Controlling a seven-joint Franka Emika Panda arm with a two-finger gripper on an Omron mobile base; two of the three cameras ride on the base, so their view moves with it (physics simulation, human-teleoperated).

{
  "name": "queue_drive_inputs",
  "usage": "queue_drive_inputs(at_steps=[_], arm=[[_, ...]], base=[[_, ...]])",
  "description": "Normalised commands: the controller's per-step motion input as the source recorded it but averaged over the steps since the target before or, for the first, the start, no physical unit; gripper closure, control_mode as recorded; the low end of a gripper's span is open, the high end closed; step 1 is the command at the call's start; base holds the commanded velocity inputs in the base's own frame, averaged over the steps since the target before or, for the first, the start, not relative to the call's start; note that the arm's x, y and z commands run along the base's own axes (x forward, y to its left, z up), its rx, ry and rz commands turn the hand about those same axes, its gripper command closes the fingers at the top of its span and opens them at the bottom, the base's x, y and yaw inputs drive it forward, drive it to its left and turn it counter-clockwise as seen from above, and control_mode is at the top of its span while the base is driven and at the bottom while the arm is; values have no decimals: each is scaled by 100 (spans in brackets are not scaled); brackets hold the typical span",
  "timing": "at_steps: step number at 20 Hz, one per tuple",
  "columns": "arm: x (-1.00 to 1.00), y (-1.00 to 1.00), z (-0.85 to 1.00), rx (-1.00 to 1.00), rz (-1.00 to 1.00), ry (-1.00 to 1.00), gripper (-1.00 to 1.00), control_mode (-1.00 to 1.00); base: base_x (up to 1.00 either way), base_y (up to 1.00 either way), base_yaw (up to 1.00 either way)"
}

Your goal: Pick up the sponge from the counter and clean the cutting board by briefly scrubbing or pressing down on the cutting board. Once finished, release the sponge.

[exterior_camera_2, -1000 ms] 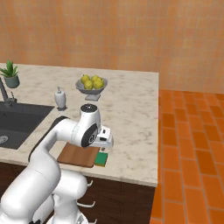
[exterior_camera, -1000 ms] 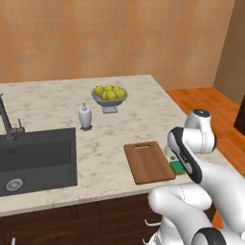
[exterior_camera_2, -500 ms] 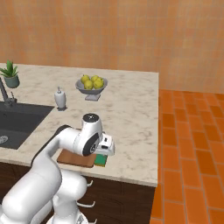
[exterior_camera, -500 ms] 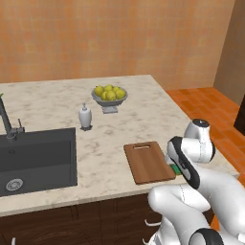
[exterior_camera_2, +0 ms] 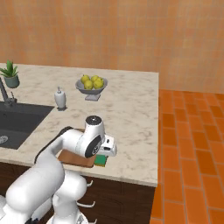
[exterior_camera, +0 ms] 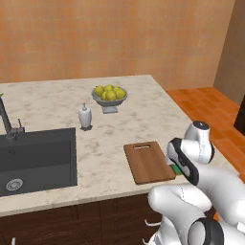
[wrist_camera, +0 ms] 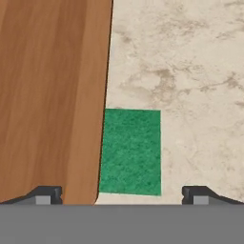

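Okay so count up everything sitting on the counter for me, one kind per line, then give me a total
Sponge: 1
Cutting board: 1
Fruit bowl: 1
Lemons in the bowl: about 6, some hidden behind others
Soap dispenser: 1
Potted plant: 1
Total: 5 items on the counter, or about 11 counting each lemon.

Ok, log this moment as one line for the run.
phase: approach | gripper: open, above sponge | sponge: on counter, beside cutting board | not yet grasped

Green sponge (wrist_camera: 131, 151) beside brown wood-grain board (wrist_camera: 50, 95), on beige marble-veined tabletop (wrist_camera: 190, 71). Dark sink (exterior_camera: 36, 160), yellow lemons (exterior_camera: 109, 93) in grey bowl (exterior_camera: 110, 101), white bottle (exterior_camera: 85, 116), orange tile floor (exterior_camera_2: 188, 144).
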Motion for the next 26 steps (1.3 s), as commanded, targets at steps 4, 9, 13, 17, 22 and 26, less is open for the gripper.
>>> queue_drive_inputs(at_steps=[4,9,13,17,22,26], arm=[[20,0,-26,0,0,1,-100,-100],[22,0,-27,0,0,2,-100,-100],[16,0,-31,0,0,2,-100,-100],[6,0,-31,0,0,1,-100,-100],[7,0,-29,0,0,1,-100,-100],[7,0,-31,0,0,2,100,-100]], base=[[0,0,0],[0,0,0],[0,0,0],[0,0,0],[0,0,0],[0,0,0]])
